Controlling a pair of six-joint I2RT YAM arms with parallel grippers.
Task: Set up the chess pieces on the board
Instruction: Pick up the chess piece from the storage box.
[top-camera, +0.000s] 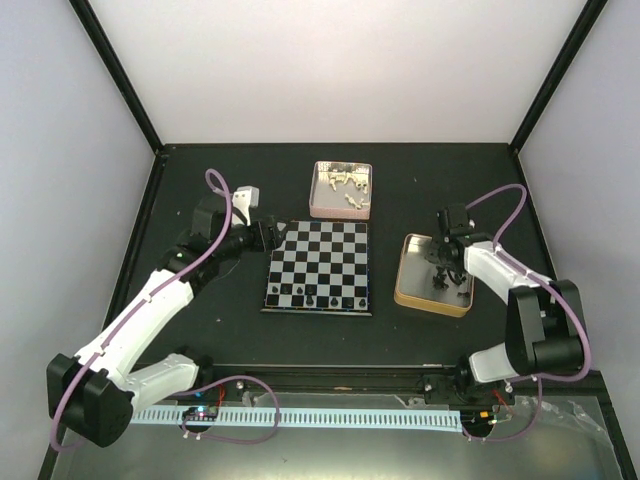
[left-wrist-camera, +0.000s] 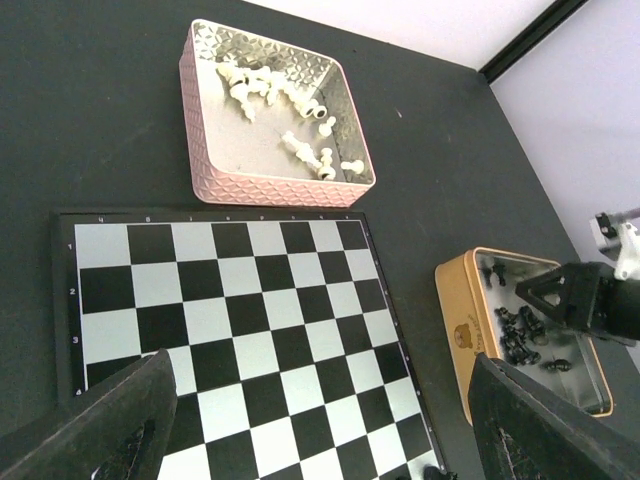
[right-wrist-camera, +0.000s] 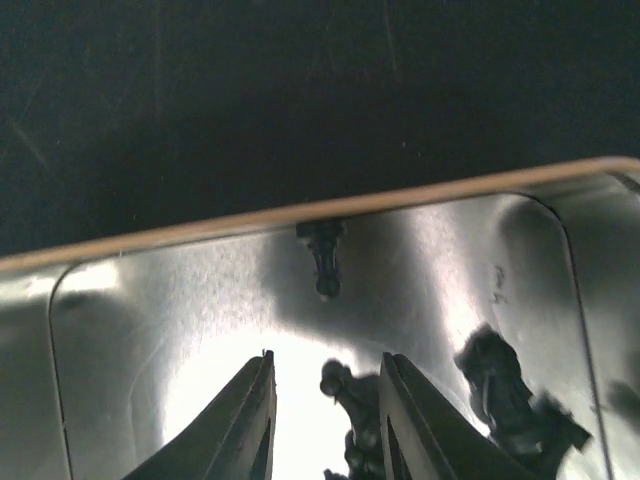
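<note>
The board (top-camera: 317, 262) lies flat in the middle of the table, with several black chess pieces (top-camera: 318, 298) standing along its near row. My left gripper (top-camera: 270, 235) hovers open over the board's far-left corner, and nothing sits between its fingers (left-wrist-camera: 100, 430). The board (left-wrist-camera: 240, 320) takes up the lower left of the left wrist view. My right gripper (top-camera: 445, 265) reaches down into the gold tin (top-camera: 430, 303). In the right wrist view its jaws (right-wrist-camera: 328, 358) stand partly open around a black piece (right-wrist-camera: 350, 395). That piece lies close to the right finger (right-wrist-camera: 415, 420); a gap separates it from the left finger.
A pink tin (top-camera: 315, 200) behind the board holds several white pieces (left-wrist-camera: 300, 145). The gold tin (right-wrist-camera: 300, 210) holds more black pieces: one against its far wall (right-wrist-camera: 325, 255) and a clump to the right (right-wrist-camera: 510, 395). Dark frame posts border the table.
</note>
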